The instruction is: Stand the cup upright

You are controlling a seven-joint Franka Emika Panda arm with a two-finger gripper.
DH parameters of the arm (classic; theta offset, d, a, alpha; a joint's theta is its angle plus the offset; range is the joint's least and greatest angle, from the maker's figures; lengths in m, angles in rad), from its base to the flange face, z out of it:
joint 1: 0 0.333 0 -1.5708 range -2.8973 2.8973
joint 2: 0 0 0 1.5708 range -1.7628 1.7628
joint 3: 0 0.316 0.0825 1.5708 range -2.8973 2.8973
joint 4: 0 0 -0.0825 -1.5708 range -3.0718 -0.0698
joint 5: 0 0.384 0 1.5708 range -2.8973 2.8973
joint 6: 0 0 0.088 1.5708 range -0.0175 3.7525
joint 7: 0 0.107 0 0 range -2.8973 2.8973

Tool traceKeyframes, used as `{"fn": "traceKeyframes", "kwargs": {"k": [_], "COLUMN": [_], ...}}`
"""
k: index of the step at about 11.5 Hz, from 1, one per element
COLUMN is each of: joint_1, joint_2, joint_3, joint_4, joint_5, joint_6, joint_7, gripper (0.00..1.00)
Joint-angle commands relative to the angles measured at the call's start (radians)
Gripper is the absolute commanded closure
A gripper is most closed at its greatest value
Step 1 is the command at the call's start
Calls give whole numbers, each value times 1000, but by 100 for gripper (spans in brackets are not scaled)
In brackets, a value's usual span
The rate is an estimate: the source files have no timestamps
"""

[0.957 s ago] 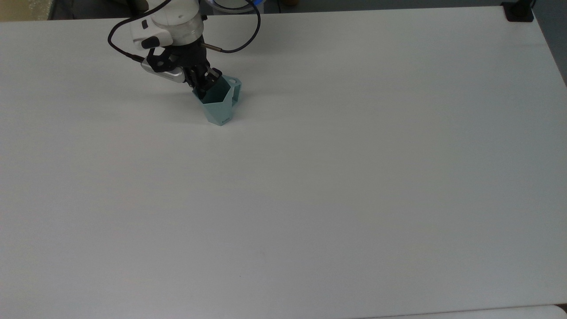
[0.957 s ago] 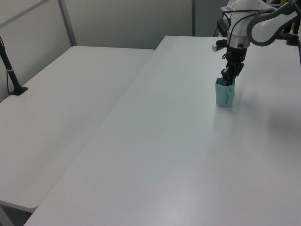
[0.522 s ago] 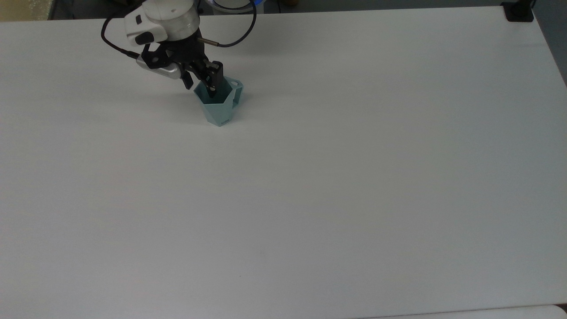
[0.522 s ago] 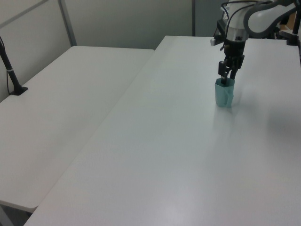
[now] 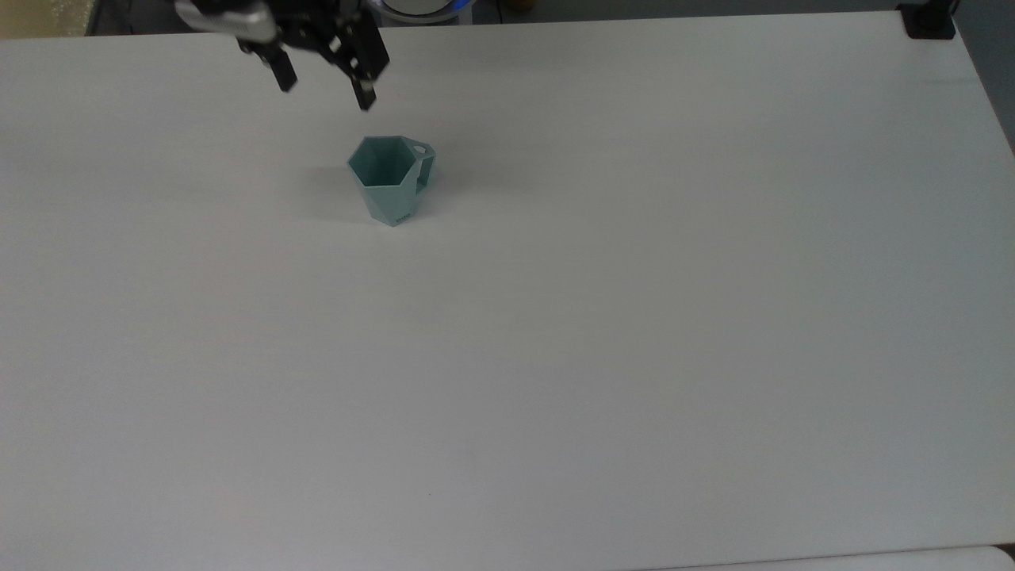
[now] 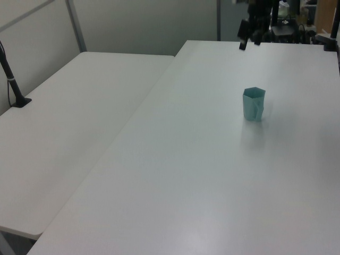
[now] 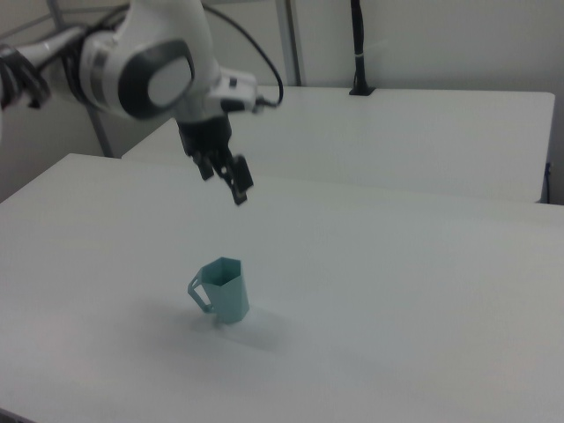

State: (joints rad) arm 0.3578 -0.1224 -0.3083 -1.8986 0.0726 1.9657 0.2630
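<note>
The pale teal cup [image 5: 390, 184] stands upright on the white table [image 5: 595, 317], its hexagonal mouth facing up and its flat handle toward the top view's right. The cup [image 6: 253, 103] stands alone in the left view, and in the right view the cup [image 7: 223, 292] has its handle on the left. My gripper [image 5: 325, 89] hangs open above the table, clear of the cup and toward the top view's upper left of it. In the right view the gripper [image 7: 224, 183] is raised well above the cup, with nothing between its fingers.
A second white table [image 6: 69, 122] adjoins on the left view's left. A black clamp post [image 5: 926, 20] sits at the top view's upper right table corner, another black post [image 6: 11, 79] at the left view's far left.
The gripper, whose fingers were down inside the cup's mouth, has risen out and pulled away toward the top view's upper left. The cup stays upright in the same spot.
</note>
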Motion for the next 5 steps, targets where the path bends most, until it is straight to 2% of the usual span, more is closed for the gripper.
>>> {"fn": "traceKeyframes", "kwargs": {"k": [1, 3, 5], "joint_1": [3, 4, 6], "joint_2": [-20, -22, -22], "joint_3": [-17, -17, -17], "joint_4": [75, 121, 122], "joint_5": [-55, -137, -139], "joint_6": [-154, -269, -269], "joint_7": [-272, -291, -288], "gripper": [0, 0, 0]}}
